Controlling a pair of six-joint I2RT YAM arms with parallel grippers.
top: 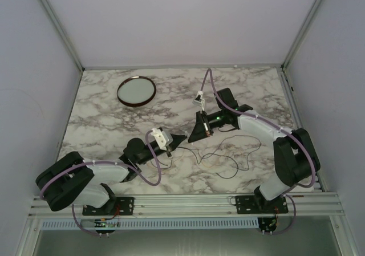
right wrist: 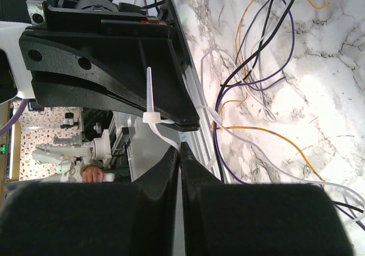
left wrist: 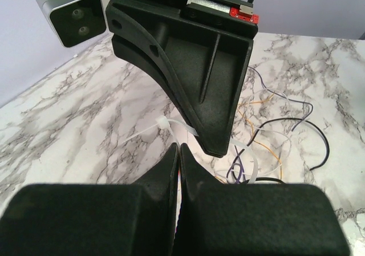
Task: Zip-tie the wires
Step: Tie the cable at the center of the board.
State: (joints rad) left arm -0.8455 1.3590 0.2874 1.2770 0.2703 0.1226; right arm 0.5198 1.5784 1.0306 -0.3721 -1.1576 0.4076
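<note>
Pinching the seemingly threaded zip tie (right wrist: 153,117) with clamped right gripper (right wrist: 178,147), beside closed-jawed left gripper (left wrist: 177,150), not yet cinching loose wires (right wrist: 251,68).

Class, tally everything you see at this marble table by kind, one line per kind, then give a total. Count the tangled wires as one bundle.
Robot arms: 2 (left arm, right arm)
Round dish: 1
Zip tie: 1
Wire bundle: 1
Total: 5
</note>
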